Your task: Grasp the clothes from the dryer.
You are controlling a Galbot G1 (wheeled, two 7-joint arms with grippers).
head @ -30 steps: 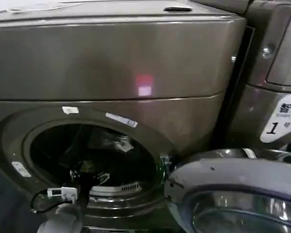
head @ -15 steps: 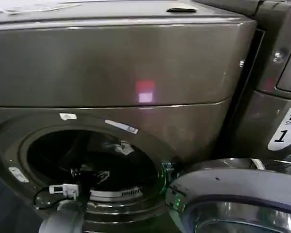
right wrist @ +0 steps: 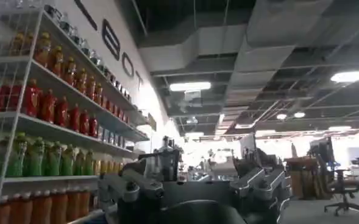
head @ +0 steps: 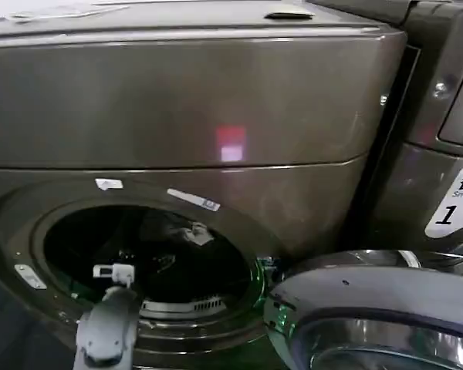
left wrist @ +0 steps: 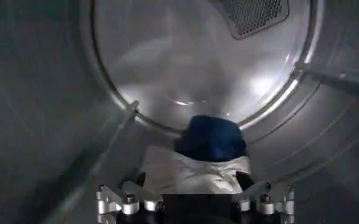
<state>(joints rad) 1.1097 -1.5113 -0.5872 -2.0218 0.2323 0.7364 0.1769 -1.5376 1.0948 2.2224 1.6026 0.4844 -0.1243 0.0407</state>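
Observation:
The dryer (head: pixel 177 100) is bronze-grey, with a pink light (head: pixel 230 144) on its front and its round porthole (head: pixel 31 231) open. My left arm (head: pixel 108 327) reaches through the porthole into the drum. Inside the drum, the clothes lie on the floor: a white piece (left wrist: pixel 188 173) and, just behind it, a dark blue piece (left wrist: pixel 211 137). My left gripper (left wrist: pixel 192 182) is open, one finger on each side of the white piece's near edge. My right gripper (right wrist: pixel 206 167) is open and holds nothing, pointing out into the room.
The dryer's door (head: pixel 370 308) hangs open at the lower right, close to the porthole. A neighbouring machine (head: pixel 447 116) with a white "1" sticker (head: pixel 450 212) stands to the right. A vent grille (left wrist: pixel 252 13) sits in the drum's back wall. Shelves of bottles (right wrist: pixel 39 103) line the room.
My left arm has pushed up and further into the drum. The view of the dryer shifted slightly one second ago and has since held still.

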